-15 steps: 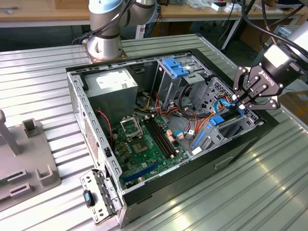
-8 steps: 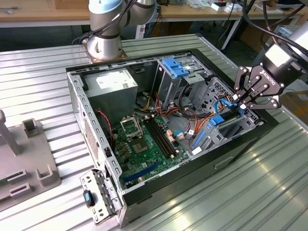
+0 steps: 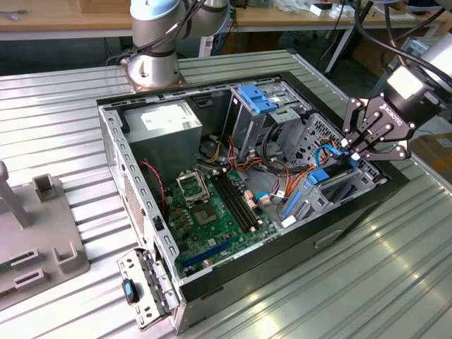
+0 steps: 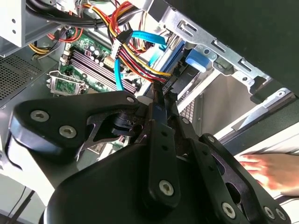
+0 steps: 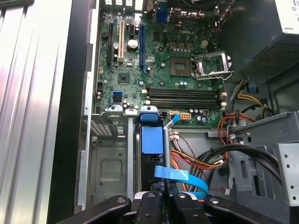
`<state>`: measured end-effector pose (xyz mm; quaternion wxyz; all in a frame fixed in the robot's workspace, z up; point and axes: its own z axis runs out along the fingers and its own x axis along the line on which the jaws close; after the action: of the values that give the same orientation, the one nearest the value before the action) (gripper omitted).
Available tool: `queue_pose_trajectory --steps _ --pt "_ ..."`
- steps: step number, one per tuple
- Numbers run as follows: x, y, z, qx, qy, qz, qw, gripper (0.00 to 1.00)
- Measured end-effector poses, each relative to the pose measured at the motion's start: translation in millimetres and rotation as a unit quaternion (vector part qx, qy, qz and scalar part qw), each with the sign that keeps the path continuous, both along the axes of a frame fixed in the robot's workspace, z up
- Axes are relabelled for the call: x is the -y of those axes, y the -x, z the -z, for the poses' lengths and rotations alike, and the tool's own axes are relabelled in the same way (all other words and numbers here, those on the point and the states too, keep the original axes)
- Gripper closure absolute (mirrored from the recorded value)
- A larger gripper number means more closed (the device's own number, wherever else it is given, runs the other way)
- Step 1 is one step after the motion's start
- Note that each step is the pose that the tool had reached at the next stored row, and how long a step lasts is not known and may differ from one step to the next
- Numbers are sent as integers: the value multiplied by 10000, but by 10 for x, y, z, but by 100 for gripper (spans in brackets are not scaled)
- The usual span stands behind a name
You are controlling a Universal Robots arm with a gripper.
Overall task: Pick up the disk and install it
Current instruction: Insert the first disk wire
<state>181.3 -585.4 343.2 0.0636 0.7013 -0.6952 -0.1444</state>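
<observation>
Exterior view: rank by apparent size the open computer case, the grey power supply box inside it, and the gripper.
1. computer case
2. power supply box
3. gripper, though it looks close to the box in size, so that order is unsure.

An open black computer case (image 3: 339, 229) lies on a ribbed metal table (image 3: 63, 106) directly under the end effector. Its green motherboard (image 3: 212, 205) sits beyond it, near a grey metal power supply box (image 3: 161, 131) and red-yellow cable bundle (image 4: 133, 51).

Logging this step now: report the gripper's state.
Gripper: fingers drawn together over the drive bay at the case's corner, closed on the disk's cable connector.
</observation>
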Motion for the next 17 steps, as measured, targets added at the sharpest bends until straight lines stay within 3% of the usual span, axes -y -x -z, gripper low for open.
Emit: queue_pose_trajectory --steps 17 --pt "0 -8 68 0 1 118 9999 84"
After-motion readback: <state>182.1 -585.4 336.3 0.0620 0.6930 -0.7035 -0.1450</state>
